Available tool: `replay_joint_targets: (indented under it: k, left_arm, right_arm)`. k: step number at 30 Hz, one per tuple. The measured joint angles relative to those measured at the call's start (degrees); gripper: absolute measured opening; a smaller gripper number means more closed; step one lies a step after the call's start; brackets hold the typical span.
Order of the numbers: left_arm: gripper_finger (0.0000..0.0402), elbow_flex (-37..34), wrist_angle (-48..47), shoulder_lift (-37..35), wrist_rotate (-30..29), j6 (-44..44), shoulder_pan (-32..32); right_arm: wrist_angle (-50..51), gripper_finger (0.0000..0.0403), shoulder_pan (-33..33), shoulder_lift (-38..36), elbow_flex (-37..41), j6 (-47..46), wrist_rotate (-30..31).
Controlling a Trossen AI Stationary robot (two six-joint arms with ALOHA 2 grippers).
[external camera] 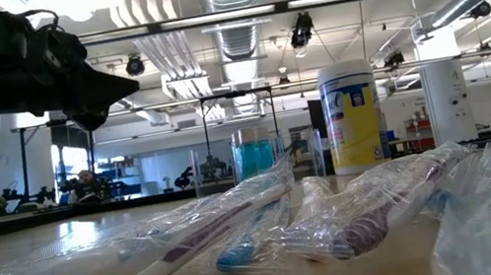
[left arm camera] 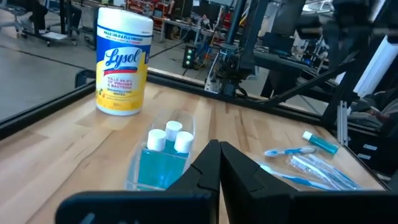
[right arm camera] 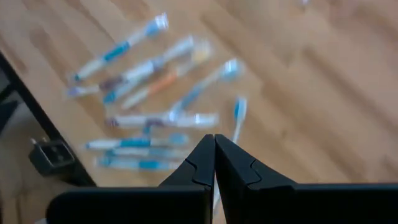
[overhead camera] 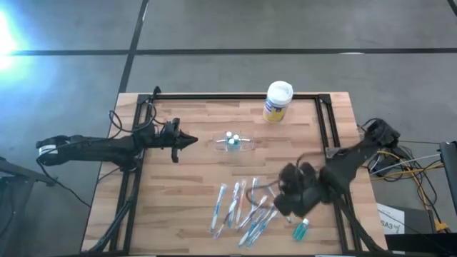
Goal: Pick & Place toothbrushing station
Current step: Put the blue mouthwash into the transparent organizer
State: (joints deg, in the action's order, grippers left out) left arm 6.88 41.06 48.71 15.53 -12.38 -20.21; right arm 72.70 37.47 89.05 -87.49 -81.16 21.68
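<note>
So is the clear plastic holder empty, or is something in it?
Not empty. The clear plastic holder contains small blue bottles with white caps, visible in the left wrist view and from above; the exact count is unclear.

My wooden counter [overhead camera: 186,207], yellow wipes canister [overhead camera: 278,101] at the far edge, clear holder [overhead camera: 234,143] mid-counter, wrapped toothbrushes [overhead camera: 243,208] near me, small blue tube [overhead camera: 300,229].

The left pincer [left arm camera: 219,163] has its two dark fingers pressed together, tips pointing over the wooden table [left arm camera: 56,155]. Just beyond the tips stands the clear toothbrushing station [left arm camera: 163,155], holding blue liquid and white caps. Behind the station stands a yellow-and-blue Lysol canister [left arm camera: 123,60] with a white lid. Off to the station's side, well apart, lie wrapped toothbrushes [left arm camera: 311,168] and a small teal tube [left arm camera: 321,142].
</note>
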Motion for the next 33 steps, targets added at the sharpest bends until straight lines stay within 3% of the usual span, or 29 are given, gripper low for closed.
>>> replay_joint_targets:
  k: [6, 11, 24, 33]
  left_arm:
    - [0.0013, 0.8, 0.3, 0.0, 1.3, -1.7, 0.1]
    - [0.0012, 1.1, 0.5, 0.0, 1.6, -1.8, 0.1]
    - [0.0015, 1.0, 0.5, 0.0, 3.1, -1.0, 0.1]
    - [0.0008, 1.0, 0.5, 0.0, 5.3, -1.2, 0.1]
  right_arm:
    - [5.1, 0.0011, 6.0, 9.3, -4.0, -14.0, -6.4]
    - [5.1, 0.0051, 8.5, 14.0, -5.8, -24.1, -10.7]
    - [4.1, 0.0208, 9.9, 20.8, -8.9, -34.3, -18.5]
    - [3.1, 0.0246, 11.2, 24.4, -8.8, -40.6, -25.2]
